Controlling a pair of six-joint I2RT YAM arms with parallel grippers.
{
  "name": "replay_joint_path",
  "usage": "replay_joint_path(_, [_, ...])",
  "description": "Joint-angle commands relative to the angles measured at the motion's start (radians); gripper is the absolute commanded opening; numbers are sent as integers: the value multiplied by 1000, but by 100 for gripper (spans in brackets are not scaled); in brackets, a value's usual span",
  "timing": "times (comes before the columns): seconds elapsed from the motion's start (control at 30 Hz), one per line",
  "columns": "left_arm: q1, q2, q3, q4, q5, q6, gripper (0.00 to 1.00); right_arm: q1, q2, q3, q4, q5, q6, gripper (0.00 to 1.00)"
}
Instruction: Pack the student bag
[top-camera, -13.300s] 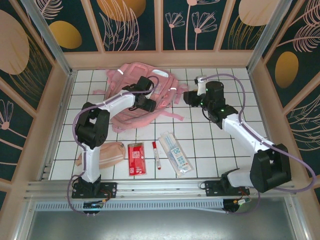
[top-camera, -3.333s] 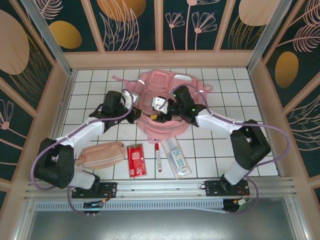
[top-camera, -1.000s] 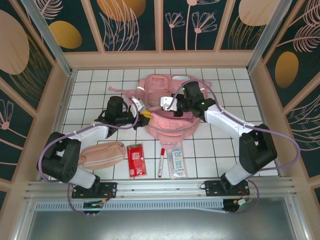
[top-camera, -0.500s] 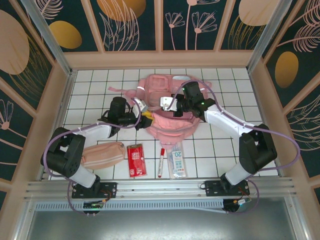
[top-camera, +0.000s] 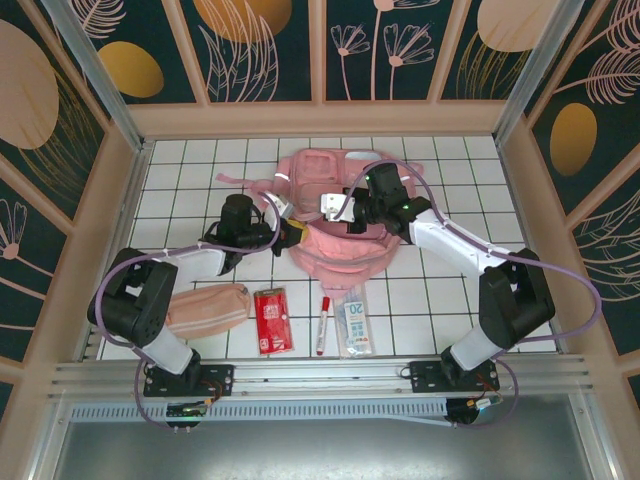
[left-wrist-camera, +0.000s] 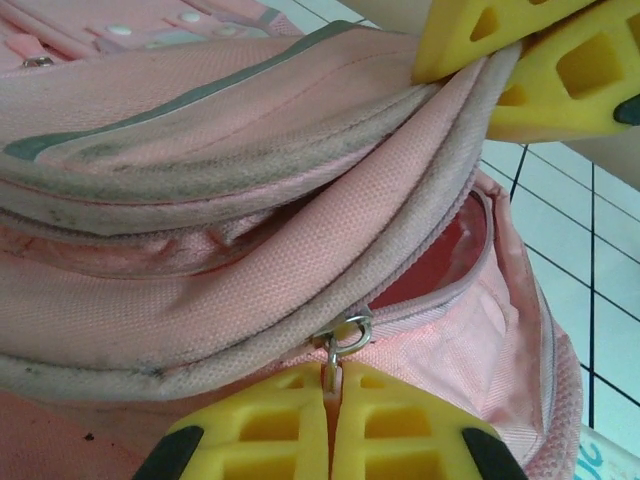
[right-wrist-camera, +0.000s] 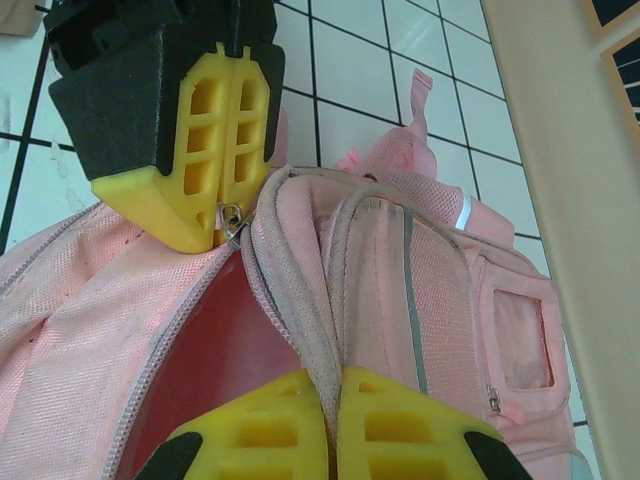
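Peach pouch (top-camera: 205, 308): nearest row of the tiled worktop (top-camera: 440, 300), at 8 o'clock from centre in the top view, not yet packed.
Red packet (top-camera: 271, 318), marker (top-camera: 322, 325), clear pack (top-camera: 356, 322): in the same near row around 6 o'clock, lying loose.
Student bag (top-camera: 345, 258): beyond that row at 12 o'clock from centre. It lies flat with its long axis running 12 to 6, and the mouth is partly unzipped with red lining showing.
Left tool (left-wrist-camera: 328, 400): pressed together on the small metal zip pull (left-wrist-camera: 345, 335), on the bag's 9 o'clock side.
Right tool (right-wrist-camera: 335, 385): pressed together on the grey-edged rim of the mouth, at about 2 o'clock from the left tool and near it.
Relation that matters: the open mouth lies between the two holds. We judge the next move to be a draw of the pull along its track, away from the pinned rim. The left arm already has the pull.
Unknown: we cannot tell how much closed track remains.
Views: the top view gives us the bag's lie and the loose row, but it is too coarse for the pull. The left wrist view settles that the tab sits between the pads. The right wrist view shows how far the lining gapes.
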Motion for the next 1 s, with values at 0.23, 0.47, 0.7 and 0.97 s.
replay_joint_path(0.23, [126, -24, 31, -95, -75, 80, 0, 12, -102, -34, 49, -25, -66, 0])
replay_joint_path(0.47, [182, -5, 137, -230, -132, 179, 0, 26, -139, -78, 48, 2, -114, 0])
replay_joint_path(0.7, [185, 137, 304, -359, -355, 357, 0, 56, -169, -103, 63, -11, -130, 0])
replay_joint_path(0.97, [187, 343, 554, -462, -422, 349, 0, 116, -153, -94, 68, -36, -159, 0])
